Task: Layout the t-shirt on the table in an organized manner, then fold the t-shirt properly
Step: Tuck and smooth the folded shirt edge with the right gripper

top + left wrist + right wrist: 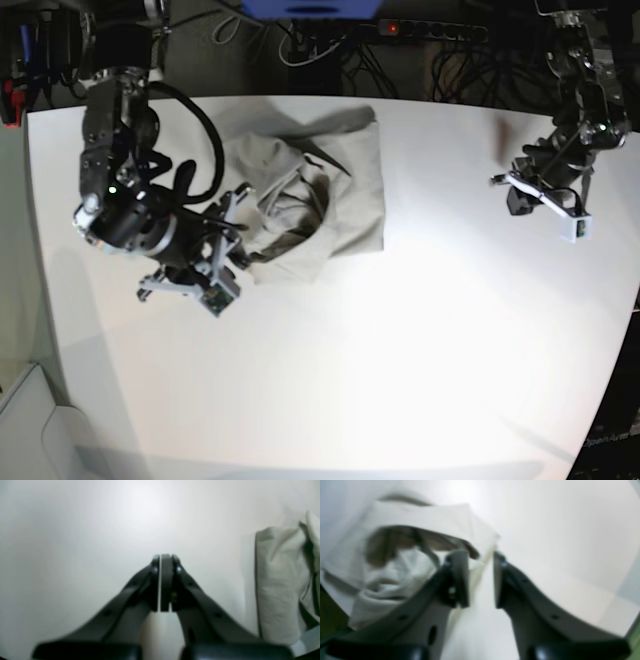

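The t-shirt (310, 195) lies crumpled on the white bench (400, 350), toward its far side. The right pincer (481, 555) stands apart at its edge; the left pincer (163, 557), well away, is pressed together on nothing.

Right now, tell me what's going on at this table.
A two-armed robot is working on a t-shirt, which lies crumpled in a heap on the white table, not yet laid out flat. The right gripper is at the shirt's edge with its jaws parted, a fold of cloth just beside one of them; nothing is clearly gripped. The left gripper hangs over bare table away from the shirt, jaws shut and empty. No folding has begun.
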